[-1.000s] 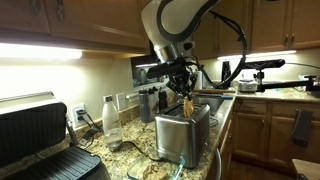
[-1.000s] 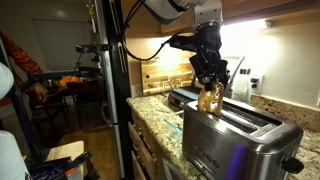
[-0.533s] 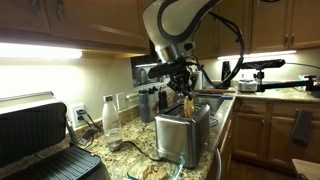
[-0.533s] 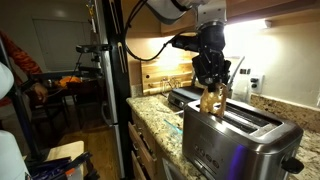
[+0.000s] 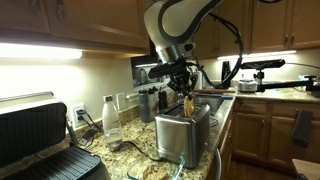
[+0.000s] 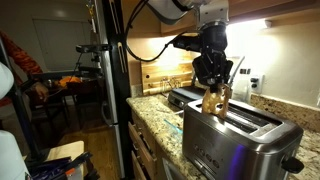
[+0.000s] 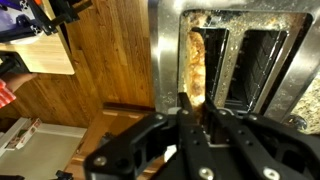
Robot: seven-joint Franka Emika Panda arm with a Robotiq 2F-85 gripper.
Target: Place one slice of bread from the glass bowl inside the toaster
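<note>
The brushed-steel toaster (image 5: pixel 183 136) stands on the granite counter and shows in both exterior views (image 6: pixel 243 146). My gripper (image 5: pixel 184 90) hangs straight above its top (image 6: pixel 212 82) and is shut on the slice of bread (image 5: pixel 187 105), a tan slice held upright (image 6: pixel 212 100). Its lower edge is at the slot opening. In the wrist view the slice (image 7: pixel 197 62) reaches from between my fingers (image 7: pixel 176 128) into the left slot of the toaster (image 7: pixel 165 40). The right slot (image 7: pixel 262 58) is empty. A clear rim that looks like the glass bowl (image 5: pixel 141 167) shows faintly on the counter in front of the toaster.
A black-and-silver contact grill (image 5: pixel 42 140) stands open at the near left. A clear bottle with a white cap (image 5: pixel 112 121) stands beside the toaster. A wooden cutting board (image 6: pixel 166 79) leans at the wall. A person (image 6: pixel 18 70) is beyond the counter's end.
Almost nothing: my gripper and the slice keep nearly the same place over the toaster, with only a very slight shift.
</note>
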